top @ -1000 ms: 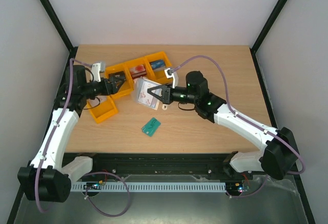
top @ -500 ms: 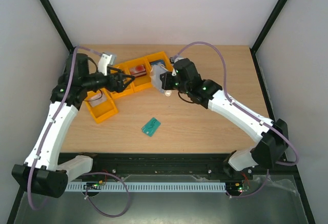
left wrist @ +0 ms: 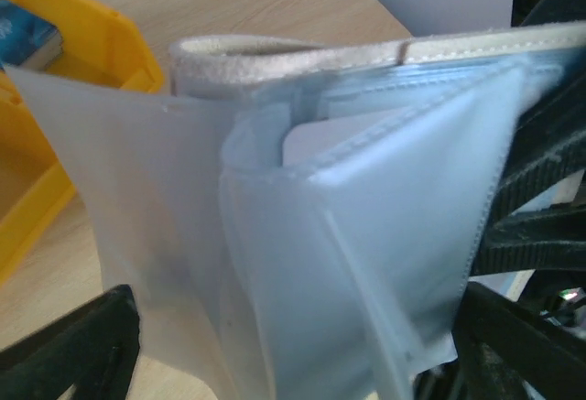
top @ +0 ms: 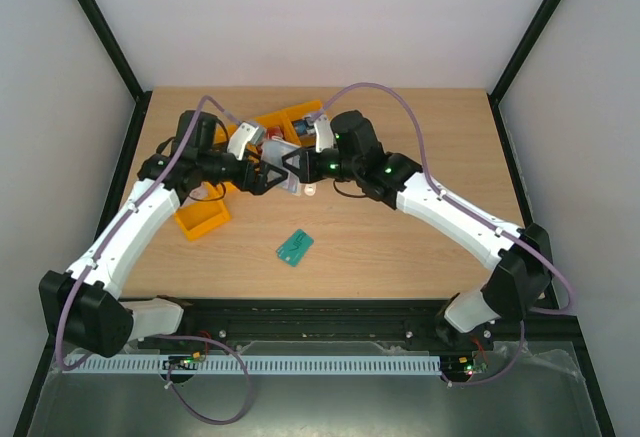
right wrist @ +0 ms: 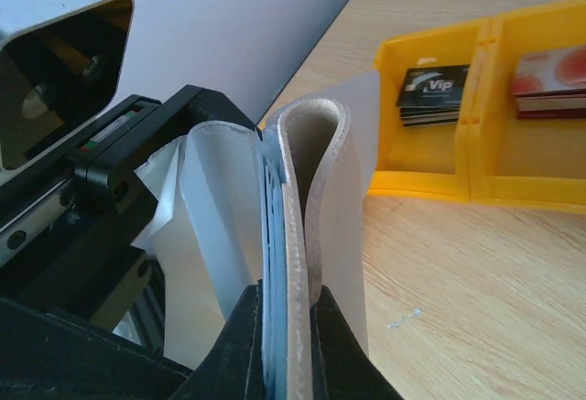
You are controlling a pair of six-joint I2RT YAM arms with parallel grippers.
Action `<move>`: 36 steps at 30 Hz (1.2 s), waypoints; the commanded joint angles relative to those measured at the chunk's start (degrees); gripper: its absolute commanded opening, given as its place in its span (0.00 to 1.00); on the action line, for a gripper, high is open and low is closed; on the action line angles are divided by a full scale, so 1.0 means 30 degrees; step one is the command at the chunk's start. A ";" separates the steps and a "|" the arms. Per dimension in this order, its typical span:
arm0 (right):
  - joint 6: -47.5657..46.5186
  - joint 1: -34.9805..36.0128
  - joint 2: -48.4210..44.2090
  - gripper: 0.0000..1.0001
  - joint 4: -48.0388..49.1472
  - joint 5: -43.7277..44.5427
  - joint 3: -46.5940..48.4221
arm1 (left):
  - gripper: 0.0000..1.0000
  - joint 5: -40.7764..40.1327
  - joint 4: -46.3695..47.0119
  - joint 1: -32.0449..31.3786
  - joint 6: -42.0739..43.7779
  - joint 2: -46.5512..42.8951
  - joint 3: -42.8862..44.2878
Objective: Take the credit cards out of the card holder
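The card holder (top: 296,183) is a beige fold-over wallet held up off the table between both grippers. My right gripper (top: 292,169) is shut on its beige cover (right wrist: 298,235), with the blue-grey inner leaves pinched in as well. My left gripper (top: 270,175) is open, its fingers (left wrist: 73,350) wide apart on either side of the fanned clear pockets (left wrist: 366,263). The top edge of a pale credit card (left wrist: 325,139) shows inside one pocket. No card is out of the holder.
A row of yellow bins (top: 300,117) sits behind the grippers, and one more (top: 200,219) lies to the left. In the right wrist view the bins hold a black VIP card (right wrist: 435,93) and red-and-white cards (right wrist: 549,75). A green card (top: 295,247) lies on the table in front.
My right gripper carried the card holder back and to the left. My left gripper swung right and now straddles the wallet's clear pockets.
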 commanded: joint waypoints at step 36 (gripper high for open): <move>-0.4280 -0.2919 -0.2552 0.19 0.4174 -1.1512 -0.4501 | 0.02 0.8999 -0.3619 0.1745 0.4274 -0.0081 0.1335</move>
